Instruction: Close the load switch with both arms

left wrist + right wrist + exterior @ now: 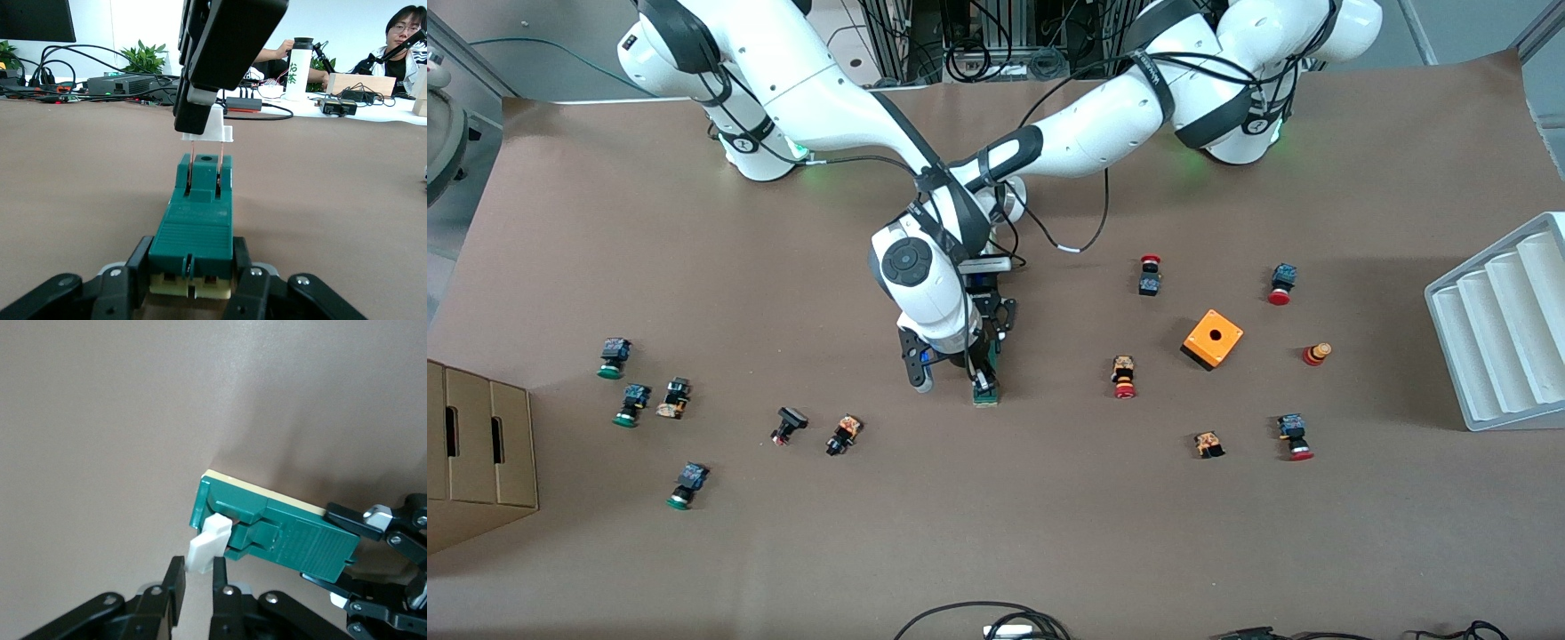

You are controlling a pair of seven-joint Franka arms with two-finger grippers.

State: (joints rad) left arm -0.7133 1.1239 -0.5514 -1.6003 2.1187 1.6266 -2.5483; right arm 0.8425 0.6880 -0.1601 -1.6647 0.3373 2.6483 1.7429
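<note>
Green load switch (985, 392), white tab raised

We see both grippers crowded on the load switch (986, 391), open surface (996, 533) around it, nearest push button (843, 435) well apart

White jointed arms (827, 89), black bands, cables, black end effectors.

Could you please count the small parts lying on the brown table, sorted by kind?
Load switch: 1
Orange box with a hole: 1
Green-capped push buttons: 3
Red-capped push buttons: 4
Other small parts, cap colour unclear: 5
Total: 14
</note>
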